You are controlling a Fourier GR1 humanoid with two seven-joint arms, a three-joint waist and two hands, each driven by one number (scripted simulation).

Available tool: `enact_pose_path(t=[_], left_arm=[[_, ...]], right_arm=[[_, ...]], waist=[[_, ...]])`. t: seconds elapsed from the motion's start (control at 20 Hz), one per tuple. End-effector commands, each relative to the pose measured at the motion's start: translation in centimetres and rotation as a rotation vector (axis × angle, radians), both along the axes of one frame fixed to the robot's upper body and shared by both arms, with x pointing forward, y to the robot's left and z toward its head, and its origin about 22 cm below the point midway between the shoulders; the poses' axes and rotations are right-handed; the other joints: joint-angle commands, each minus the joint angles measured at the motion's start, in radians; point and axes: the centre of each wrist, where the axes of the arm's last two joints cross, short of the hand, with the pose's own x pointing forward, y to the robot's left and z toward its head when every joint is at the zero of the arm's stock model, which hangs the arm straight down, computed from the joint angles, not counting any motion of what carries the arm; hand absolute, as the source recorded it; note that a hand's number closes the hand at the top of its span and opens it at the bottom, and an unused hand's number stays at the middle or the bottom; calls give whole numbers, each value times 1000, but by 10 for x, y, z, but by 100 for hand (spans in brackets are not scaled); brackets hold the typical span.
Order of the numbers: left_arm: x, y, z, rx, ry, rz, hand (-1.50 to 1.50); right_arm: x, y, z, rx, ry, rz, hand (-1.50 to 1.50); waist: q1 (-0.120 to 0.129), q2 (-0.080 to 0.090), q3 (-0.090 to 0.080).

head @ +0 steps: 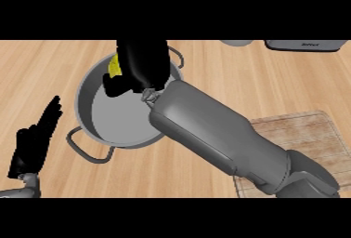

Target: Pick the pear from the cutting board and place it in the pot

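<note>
My right hand [140,62] hangs over the far rim of the grey pot [120,118], its fingers curled round a yellow pear [113,66] of which only a sliver shows at the hand's left side. The right forearm runs diagonally from the lower right across the pot's right edge. The wooden cutting board [308,135] lies at the right, partly hidden under that forearm, with nothing visible on its bare part. My left hand [34,142] rests open at the lower left, fingers pointing up, apart from the pot.
The pot has a handle [86,148] at its near left and another [179,56] at the far right. A grey appliance [303,45] and a pale round object [237,42] sit at the counter's far edge.
</note>
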Motion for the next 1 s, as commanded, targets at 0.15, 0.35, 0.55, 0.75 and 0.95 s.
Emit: enact_pose_path(t=[0.15, 0.35, 0.55, 0.75, 0.95], left_arm=[[7, -3, -1, 4, -25, -28, 0], [1, -1, -2, -2, -32, -34, 0], [12, -12, 6, -21, -8, -45, 0], [16, -16, 11, -16, -27, -60, 0], [14, -13, 4, -7, -15, -63, 0]], right_arm=[[45, -23, -40, -126, 2, -50, 150], [65, -40, -38, 1, 83, -47, 150], [66, -47, -49, 92, 182, -37, -150], [74, -57, -54, 148, 181, 10, -150], [75, -53, -47, 198, 102, 32, -150]], waist=[[31, 13, -2], [42, 17, -1], [48, 17, 0], [57, 21, 0], [62, 18, 0]])
